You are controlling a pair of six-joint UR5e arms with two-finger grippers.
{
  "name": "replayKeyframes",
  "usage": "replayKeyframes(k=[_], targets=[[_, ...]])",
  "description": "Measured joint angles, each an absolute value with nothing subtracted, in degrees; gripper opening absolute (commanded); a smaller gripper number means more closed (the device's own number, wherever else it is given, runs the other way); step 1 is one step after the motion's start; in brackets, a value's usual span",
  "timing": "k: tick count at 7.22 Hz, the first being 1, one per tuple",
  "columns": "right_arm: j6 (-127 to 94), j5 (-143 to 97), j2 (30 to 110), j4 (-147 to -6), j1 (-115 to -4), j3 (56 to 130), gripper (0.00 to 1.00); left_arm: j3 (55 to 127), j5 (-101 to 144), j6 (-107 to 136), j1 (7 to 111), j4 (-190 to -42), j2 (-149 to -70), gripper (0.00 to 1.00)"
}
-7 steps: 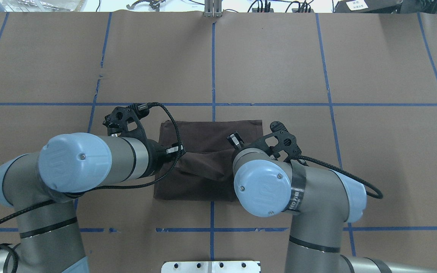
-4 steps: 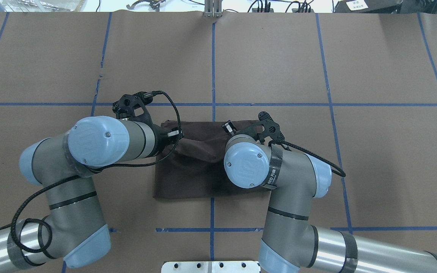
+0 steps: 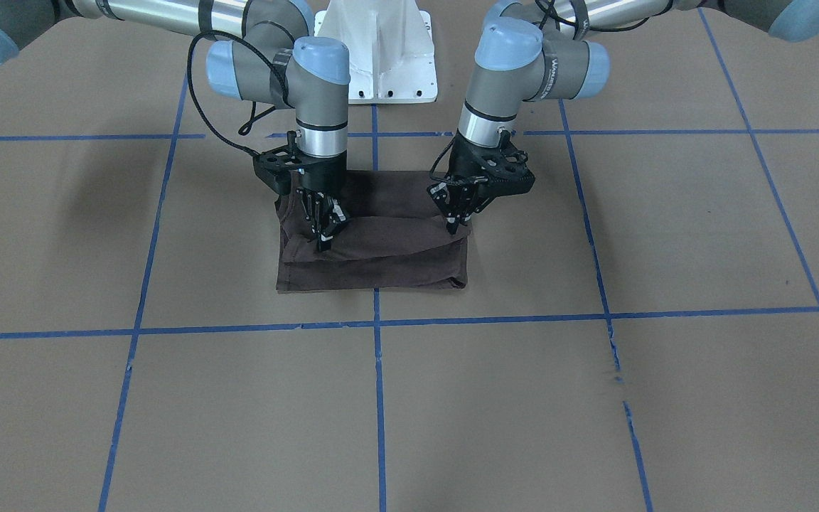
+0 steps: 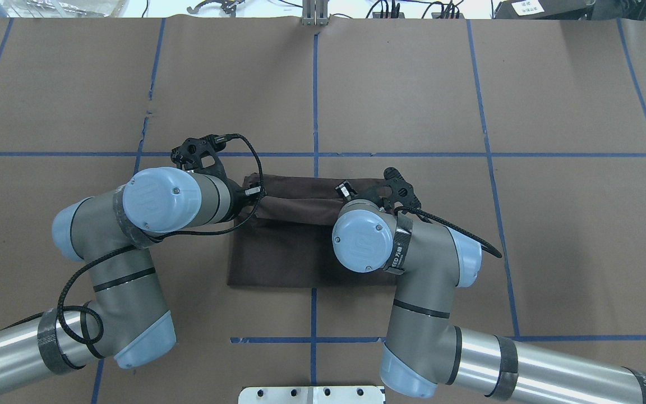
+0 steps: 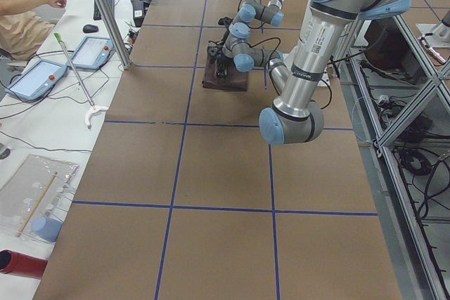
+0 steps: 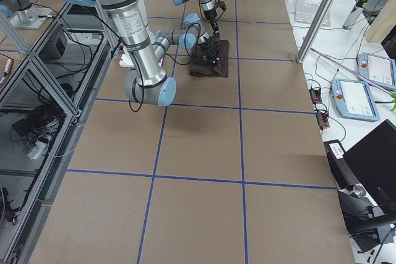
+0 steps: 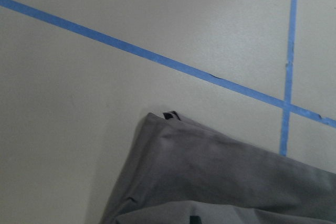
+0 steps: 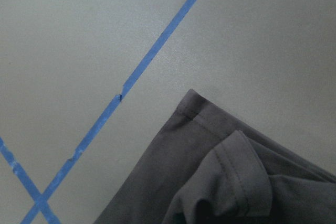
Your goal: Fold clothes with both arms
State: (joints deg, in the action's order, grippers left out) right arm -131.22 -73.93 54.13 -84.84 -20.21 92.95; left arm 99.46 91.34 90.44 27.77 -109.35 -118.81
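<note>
- Since a second ago, the left gripper (image 3: 453, 226) and right gripper (image 3: 323, 240) have carried the lifted edge of the T-shirt (image 4: 289, 258) on, almost to its far edge.
- We see both pairs of fingers pressed together, pinching that flap.
- We find the T-shirt mid-tabletop (image 4: 525, 224), astride the blue tape line (image 4: 315, 112).
- We judge the half-fold nearly done. Next: lower, align the edges, let go.

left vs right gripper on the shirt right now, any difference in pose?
Front view: the right gripper looks upright but is tilted too; the left gripper slants, tips angled in toward the middle of the T-shirt. The right gripper's tips show lower in that picture than the left gripper's. Shared: both are shut on the T-shirt's raised top layer, one near each end.
</note>
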Motion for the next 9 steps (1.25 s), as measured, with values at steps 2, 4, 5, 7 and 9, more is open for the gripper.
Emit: replayKeyframes(k=[2,4,5,7,9], targets=[[-131.27,-73.92,54.24,-84.89,-20.21,92.77,0.66,97.00,91.40,89.40,29.36,-111.52,-118.83,0.55],[-126.64,-74.11,54.34,-84.94,-20.11,92.47,1.00,96.37,91.65,87.26,30.09,-112.24,-119.04,1.00],[-120.99,-74.04,54.14,-84.81,-20.06,92.49,1.00,96.38,91.74,84.60,30.34,-112.29,-119.18,1.00],[-112.36,-74.09,54.00,-84.92,-20.01,95.24,1.00,96.41,92.25,81.59,31.46,-112.32,-119.28,1.00],[-103.65,-73.45,54.08,-85.41,-18.00,98.29,1.00,96.59,96.41,75.15,34.40,-112.27,-119.13,1.00]])
